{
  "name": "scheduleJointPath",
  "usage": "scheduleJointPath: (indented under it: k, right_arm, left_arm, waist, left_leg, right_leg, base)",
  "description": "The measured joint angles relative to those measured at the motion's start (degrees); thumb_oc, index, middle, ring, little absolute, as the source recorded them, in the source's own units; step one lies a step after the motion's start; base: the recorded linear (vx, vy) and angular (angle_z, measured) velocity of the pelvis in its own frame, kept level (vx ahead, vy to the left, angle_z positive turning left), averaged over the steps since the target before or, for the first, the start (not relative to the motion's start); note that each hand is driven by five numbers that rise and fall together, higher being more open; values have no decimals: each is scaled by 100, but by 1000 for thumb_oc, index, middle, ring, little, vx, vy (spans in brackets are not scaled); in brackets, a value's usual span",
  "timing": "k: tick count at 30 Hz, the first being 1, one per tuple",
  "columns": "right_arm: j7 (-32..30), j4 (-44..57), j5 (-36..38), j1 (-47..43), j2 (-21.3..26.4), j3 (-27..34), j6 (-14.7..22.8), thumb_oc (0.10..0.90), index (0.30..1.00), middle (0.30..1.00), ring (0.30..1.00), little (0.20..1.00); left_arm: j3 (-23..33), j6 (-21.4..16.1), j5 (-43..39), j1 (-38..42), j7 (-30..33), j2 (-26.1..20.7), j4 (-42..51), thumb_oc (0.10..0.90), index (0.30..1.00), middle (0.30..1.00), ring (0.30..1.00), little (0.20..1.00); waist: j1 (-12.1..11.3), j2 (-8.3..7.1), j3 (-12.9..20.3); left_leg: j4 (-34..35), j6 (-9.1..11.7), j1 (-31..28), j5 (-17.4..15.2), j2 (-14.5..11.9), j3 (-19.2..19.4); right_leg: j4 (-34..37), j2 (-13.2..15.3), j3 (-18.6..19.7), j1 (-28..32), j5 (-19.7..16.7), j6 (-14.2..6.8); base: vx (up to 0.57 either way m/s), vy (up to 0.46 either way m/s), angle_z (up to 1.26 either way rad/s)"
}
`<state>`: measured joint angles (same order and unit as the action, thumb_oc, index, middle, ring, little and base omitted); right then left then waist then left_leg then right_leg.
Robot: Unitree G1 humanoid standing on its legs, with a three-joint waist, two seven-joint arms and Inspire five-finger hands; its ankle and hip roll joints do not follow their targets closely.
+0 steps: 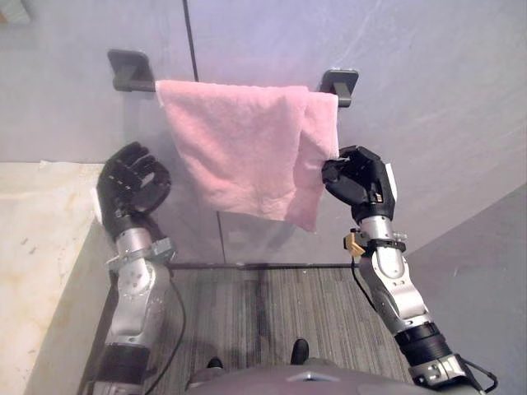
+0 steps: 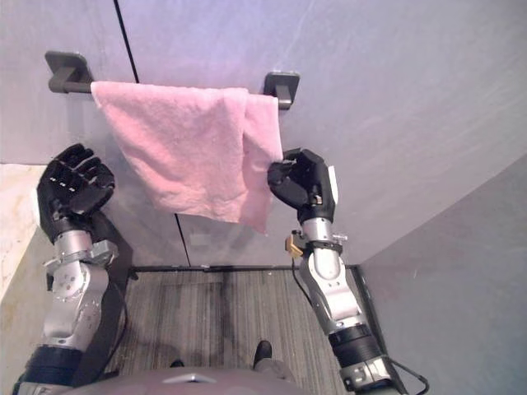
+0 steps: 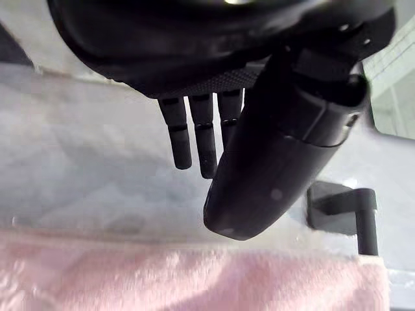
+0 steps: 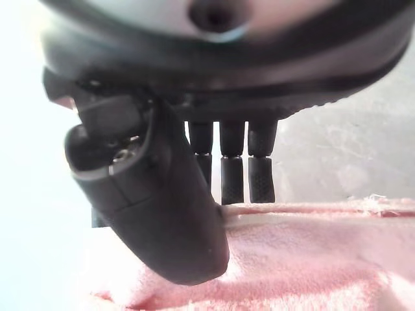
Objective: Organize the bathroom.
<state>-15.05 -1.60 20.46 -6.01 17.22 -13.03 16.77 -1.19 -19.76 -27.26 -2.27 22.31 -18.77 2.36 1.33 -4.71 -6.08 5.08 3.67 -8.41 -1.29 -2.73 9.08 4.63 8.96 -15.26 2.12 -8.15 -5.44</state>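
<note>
- One pink towel (image 1: 247, 148) hangs over a dark bar (image 1: 142, 85) fixed to the grey wall (image 1: 428, 99); its cloth spreads across most of the bar's length.
- Towel shape: the right part is doubled into a narrower fold that hangs lower than the rest, so the bottom edge slopes down toward the right and ends in a point.
- Bar mounts: a dark bracket (image 1: 128, 67) holds the bar at the left end and a second bracket (image 1: 340, 82) holds it at the right end; the towel's top right corner lies just beside the right bracket.
- Right hand (image 1: 360, 179): raised at the towel's right edge, at mid-height of the folded part. In the right wrist view its fingers (image 4: 260, 176) point straight down to the towel's right edge and the thumb (image 4: 162, 214) lies in front of the cloth; the cloth is pinched between them.
- Left hand (image 1: 132, 183): raised to the left of the towel, apart from it, palm turned toward the camera, fingers loosely curled and holding nothing.
- Left wrist view: the towel's left side edge (image 3: 194, 272) runs across the view to the bar, near a bracket (image 3: 342, 208), with the hand's fingers (image 3: 207, 146) above the cloth and clear of it.
- Surroundings: a pale counter (image 1: 37, 247) stands at the left, and striped grey flooring (image 1: 263, 313) lies below the wall.
</note>
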Motion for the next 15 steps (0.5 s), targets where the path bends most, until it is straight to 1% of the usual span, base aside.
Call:
scheduleJointPath:
  k: [1,3,6,7,8,9,10,15]
  right_arm:
    - [68,0,0,-1,0,0,0,400,300,300,300,300]
    - [133,0,4,-2,0,-6,1,400,300,300,300,300]
    - [198,0,7,-16,8,-61,1,400,300,300,300,300]
    - [213,0,7,-15,10,-75,1,400,300,300,300,300]
    - [231,-3,8,-15,14,-110,0,400,300,300,300,300]
    - [246,-5,8,-15,14,-124,0,400,300,300,300,300]
    - [314,-11,10,-14,14,-129,0,400,300,300,300,300]
    - [396,-23,12,9,15,-129,-1,400,300,300,300,300]
  left_arm:
    - [-56,4,-36,2,-288,-32,0,587,580,580,580,580]
    - [-181,5,-38,33,-612,-90,0,580,571,571,571,571]
    - [-258,134,-19,136,-845,-206,-49,574,561,561,561,561]
    - [-257,143,-19,185,-866,-227,-113,544,516,516,516,516]
    - [-249,143,-18,255,-888,-267,-252,524,486,486,486,486]
    - [-241,145,-18,272,-899,-288,-313,431,347,347,347,347]
    - [-232,146,-14,283,-904,-346,-419,400,300,300,300,300]
    - [-226,236,86,280,-830,-425,-475,400,300,300,300,300]
  waist:
    - [22,10,5]
    - [46,33,19]
    - [70,85,56]
    - [68,103,72]
    - [77,137,109]
    - [77,150,125]
    - [76,173,152]
    - [67,163,216]
  left_leg:
    - [2,0,-2,0,3,3]
    - [5,-1,-7,-1,3,17]
    - [6,-2,-21,-2,2,45]
    - [6,-2,-21,-2,2,48]
    - [8,-4,-25,-6,3,57]
    - [8,-4,-29,-8,3,66]
    - [8,-6,-42,-11,5,87]
    - [9,-11,-75,-21,10,146]
  right_leg:
    - [0,3,3,0,-1,0]
    - [0,2,12,0,-4,1]
    - [0,-4,35,-2,-7,2]
    - [0,-4,39,-3,-9,2]
    - [0,-5,48,-4,-10,0]
    - [0,-6,58,-5,-10,0]
    - [0,-7,79,-6,-11,-1]
    - [0,-10,138,-6,-19,-5]
  base:
    - [0,0,0]
    - [0,0,0]
    - [18,17,-4]
    - [0,0,0]
    - [24,22,-3]
    - [21,20,-6]
    - [18,17,-7]
    - [18,11,-6]
